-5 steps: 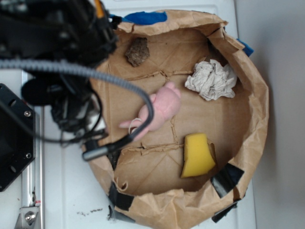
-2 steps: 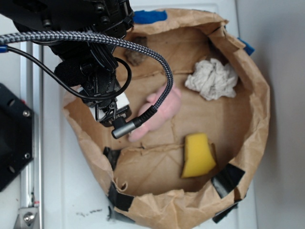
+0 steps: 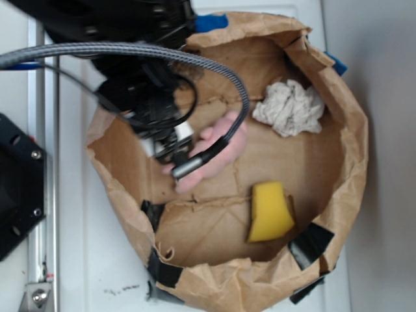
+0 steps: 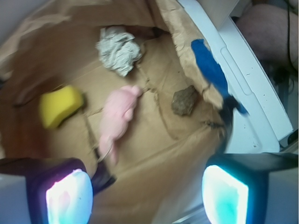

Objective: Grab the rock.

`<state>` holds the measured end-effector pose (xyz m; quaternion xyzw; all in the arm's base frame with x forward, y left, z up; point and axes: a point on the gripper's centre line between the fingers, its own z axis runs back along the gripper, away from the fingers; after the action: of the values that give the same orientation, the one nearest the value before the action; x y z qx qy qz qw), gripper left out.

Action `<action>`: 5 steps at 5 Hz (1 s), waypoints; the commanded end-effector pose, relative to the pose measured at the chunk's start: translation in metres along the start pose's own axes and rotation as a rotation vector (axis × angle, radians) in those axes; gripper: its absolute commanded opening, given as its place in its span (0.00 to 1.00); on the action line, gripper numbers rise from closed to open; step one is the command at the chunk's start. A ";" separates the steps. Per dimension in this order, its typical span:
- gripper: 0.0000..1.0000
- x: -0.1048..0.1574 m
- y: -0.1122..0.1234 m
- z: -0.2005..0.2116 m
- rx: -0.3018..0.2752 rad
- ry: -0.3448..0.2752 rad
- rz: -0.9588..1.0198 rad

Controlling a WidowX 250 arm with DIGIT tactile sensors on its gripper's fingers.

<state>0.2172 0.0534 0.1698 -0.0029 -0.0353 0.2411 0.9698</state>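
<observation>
Pincer (image 4: 147, 193) spread wide, empty, poised above brown paper-lined basin (image 4: 154, 140). Small dark brown rough rock (image 4: 185, 100) on basin floor near far wall, beside pink plush toy (image 4: 118, 115), not touching.

a white table (image 3: 383, 195) carries a brown paper bag tray (image 3: 354, 162), patched with black tape. on its creased floor lie the rock (image 4: 185, 100), a pink plush toy (image 4: 119, 115), a crumpled paper wad (image 3: 289, 107) and a yellow sponge (image 3: 270, 211).

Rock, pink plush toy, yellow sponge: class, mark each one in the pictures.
rock (image 4: 185, 100), wrist view, centre of its top face
pink plush toy (image 4: 117, 114), wrist view, middle of body
yellow sponge (image 3: 268, 210), exterior view, middle of top
</observation>
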 end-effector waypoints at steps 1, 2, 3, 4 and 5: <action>1.00 0.032 -0.005 -0.010 -0.023 -0.014 0.125; 1.00 0.039 -0.015 -0.013 -0.027 -0.003 0.144; 1.00 0.040 -0.023 -0.011 -0.038 -0.010 0.164; 1.00 0.040 -0.028 -0.026 -0.028 0.001 0.202; 1.00 0.034 -0.032 -0.041 -0.018 0.016 0.189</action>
<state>0.2626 0.0400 0.1251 -0.0150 -0.0153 0.3316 0.9432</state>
